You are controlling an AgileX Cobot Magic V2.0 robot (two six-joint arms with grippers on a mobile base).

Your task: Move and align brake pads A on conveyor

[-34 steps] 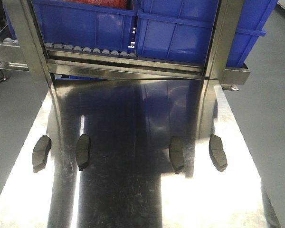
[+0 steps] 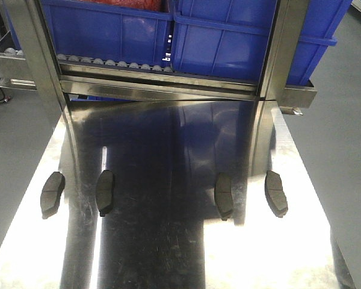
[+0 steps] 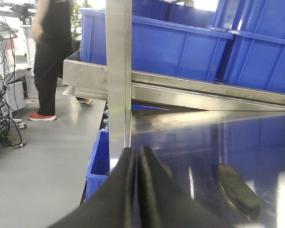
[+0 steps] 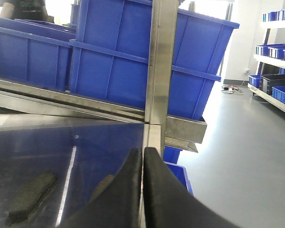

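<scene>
Four brake pads lie in a row on a shiny steel tabletop (image 2: 168,253): far left (image 2: 52,194), inner left (image 2: 104,191), inner right (image 2: 223,195) and far right (image 2: 275,192). The conveyor is in view. My left gripper (image 3: 137,152) is shut with nothing in it. One pad (image 3: 237,187) lies to its right, and another (image 3: 166,170) peeks out behind its fingers. My right gripper (image 4: 143,151) is also shut and empty, with one pad (image 4: 31,190) to its left and a second (image 4: 104,184) close beside it. Neither gripper shows in the front view.
Blue bins (image 2: 108,30) (image 2: 240,36) sit on a steel roller conveyor (image 2: 156,84) at the table's far end, between upright posts (image 2: 33,54) (image 2: 283,48). A person (image 3: 52,47) stands at the far left. Blue bins are on the floor at the left (image 3: 97,161) and right (image 4: 178,173).
</scene>
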